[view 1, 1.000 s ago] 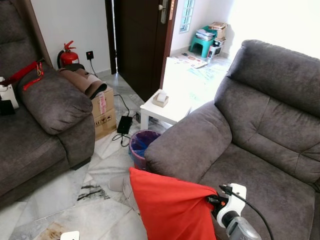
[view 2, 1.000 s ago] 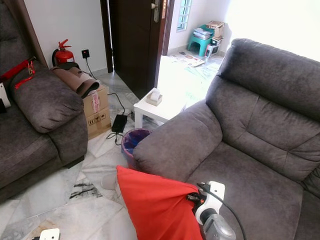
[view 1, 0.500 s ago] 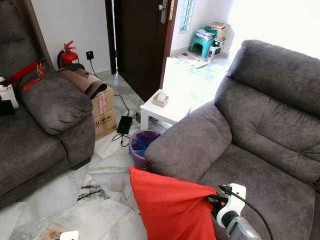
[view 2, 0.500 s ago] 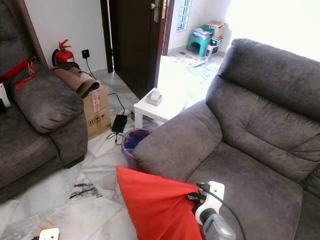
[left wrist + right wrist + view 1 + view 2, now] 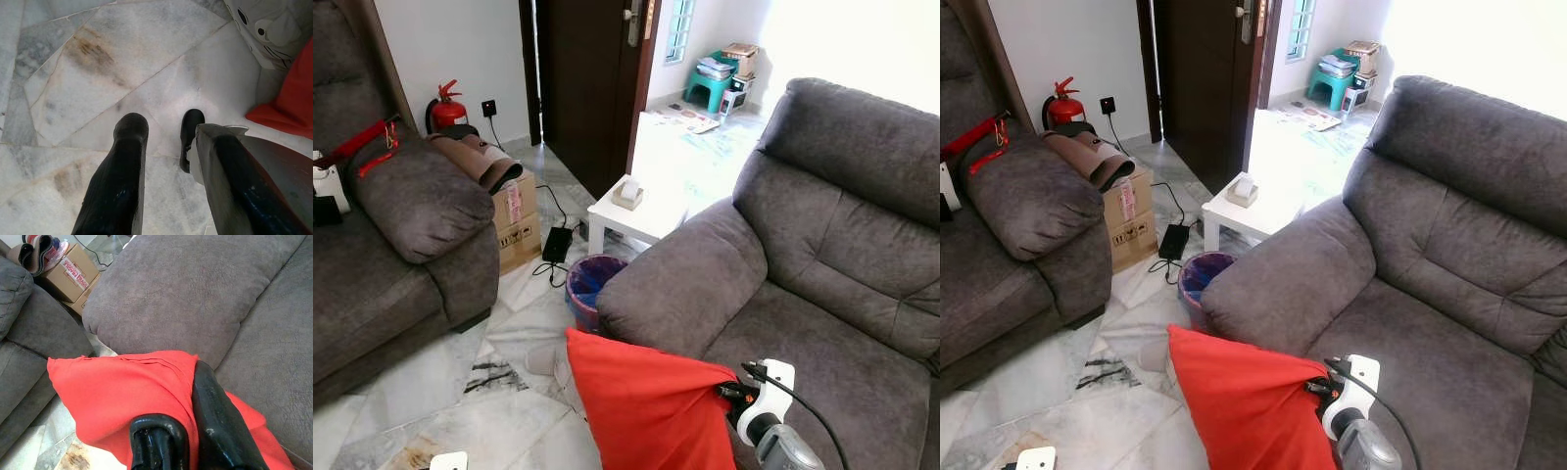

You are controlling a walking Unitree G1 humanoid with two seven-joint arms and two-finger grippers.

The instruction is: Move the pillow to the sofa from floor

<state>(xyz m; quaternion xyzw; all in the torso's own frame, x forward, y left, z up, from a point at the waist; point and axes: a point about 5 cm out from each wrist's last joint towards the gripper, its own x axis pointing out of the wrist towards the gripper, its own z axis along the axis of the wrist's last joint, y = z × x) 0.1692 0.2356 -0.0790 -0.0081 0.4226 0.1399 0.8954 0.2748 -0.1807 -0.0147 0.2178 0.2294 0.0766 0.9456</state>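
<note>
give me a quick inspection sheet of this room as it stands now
surface: marble floor, stained in patches
job's things: red pillow held up beside the grey sofa, not yet on its seat
clutter: cardboard box, bin, white side table, fire extinguisher
grippers: right gripper shut on the pillow's cloth; left gripper open over the floor
cables: black adapter and lead on the floor; cable on the right wrist
surroundings: second sofa, open door

It was a home's living room: two grey sofas (image 5: 842,245), marble floor (image 5: 509,411), a small white side table (image 5: 641,217).
</note>
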